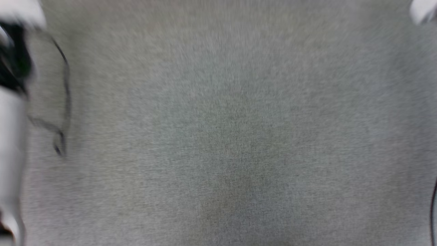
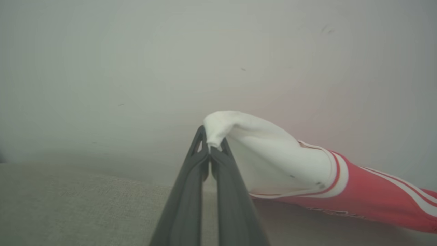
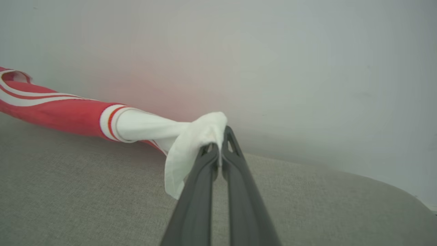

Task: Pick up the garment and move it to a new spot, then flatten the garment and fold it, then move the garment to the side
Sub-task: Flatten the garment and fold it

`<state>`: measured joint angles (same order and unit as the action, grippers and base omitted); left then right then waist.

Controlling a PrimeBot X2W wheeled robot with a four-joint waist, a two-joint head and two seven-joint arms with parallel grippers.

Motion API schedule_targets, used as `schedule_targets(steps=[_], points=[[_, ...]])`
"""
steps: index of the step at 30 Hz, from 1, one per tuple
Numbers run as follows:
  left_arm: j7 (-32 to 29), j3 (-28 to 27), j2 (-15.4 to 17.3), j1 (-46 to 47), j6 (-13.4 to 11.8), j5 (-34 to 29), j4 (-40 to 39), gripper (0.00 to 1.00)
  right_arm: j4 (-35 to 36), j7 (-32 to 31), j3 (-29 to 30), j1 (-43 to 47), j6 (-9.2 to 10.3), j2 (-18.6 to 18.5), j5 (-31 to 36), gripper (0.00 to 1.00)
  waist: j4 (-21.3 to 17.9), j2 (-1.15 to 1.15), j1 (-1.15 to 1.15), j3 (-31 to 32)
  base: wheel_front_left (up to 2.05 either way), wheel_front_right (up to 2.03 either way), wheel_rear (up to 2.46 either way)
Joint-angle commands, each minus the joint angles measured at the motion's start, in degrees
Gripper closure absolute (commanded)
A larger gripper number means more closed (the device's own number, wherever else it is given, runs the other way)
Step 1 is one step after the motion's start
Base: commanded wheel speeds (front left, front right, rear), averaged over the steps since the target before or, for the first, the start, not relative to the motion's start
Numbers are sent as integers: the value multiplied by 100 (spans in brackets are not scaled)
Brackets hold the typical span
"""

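**Shirt [image 2: 293, 164] pinched by both sleeves, one in each gripper**

The left gripper [image 2: 209, 142] is clenched on the bunched tip of one white sleeve. The sleeve runs off to that view's right, past striped trim into red cloth. The right gripper [image 3: 220, 139] grasps the other white sleeve the same way, with a white flap hanging beside its fingers and the red body stretching away to that view's left. The shirt lies low over a grey fabric surface [image 3: 85, 191] before a pale wall [image 2: 136, 61]; whether it touches the fabric is unclear. The head view is blurred, with a pale forearm [image 1: 10, 136] at its left edge.
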<state>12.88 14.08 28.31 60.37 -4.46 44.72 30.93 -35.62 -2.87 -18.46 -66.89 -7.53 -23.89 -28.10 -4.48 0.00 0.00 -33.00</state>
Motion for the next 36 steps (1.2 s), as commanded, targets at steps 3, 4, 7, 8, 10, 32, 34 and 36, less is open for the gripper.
schedule_targets(steps=[3, 4, 7, 8, 10, 32, 34, 36], points=[[105, -91, -56, -908, -90, 101, -274, 100, 77, 8, 44, 744, 8, -86, -150, 100, 140, 0, 0, 980, 0, 0, 0], [120, -93, -95, -1250, -136, 137, -420, 100, 133, -2, 56, 1005, 8, -107, -198, 100, 164, 0, 0, 1128, 0, 0, 0], [154, -125, -149, -2242, -296, 208, -850, 100, 297, -21, 135, 1788, 8, -172, -324, 100, 229, 0, 0, 1541, 0, 0, 0], [161, -139, -158, -2565, -353, 224, -972, 100, 370, -22, 164, 2050, 8, -197, -338, 100, 256, 0, 0, 1667, 0, 0, 0], [162, -162, -147, -3177, -470, 255, -1242, 100, 545, -99, 218, 2590, 8, -218, -408, 100, 299, 0, 0, 1903, 0, 0, 0], [-537, 429, -91, -7369, -1566, 380, -2592, 100, 2905, -1639, 2136, 8051, 8, 955, 172, 95, 601, 0, 0, 3337, 0, 0, 0], [-514, 420, -119, -7486, -1619, 407, -2665, 100, 3096, -1931, 2253, 8367, 8, 1180, 243, 41, 620, 0, 0, 3347, 0, 0, 0], [-499, 431, -131, -7568, -1659, 408, -2734, 100, 3330, -2219, 2280, 8527, 8, 1345, 256, 0, 629, 0, 0, 3342, 0, 0, 0]])
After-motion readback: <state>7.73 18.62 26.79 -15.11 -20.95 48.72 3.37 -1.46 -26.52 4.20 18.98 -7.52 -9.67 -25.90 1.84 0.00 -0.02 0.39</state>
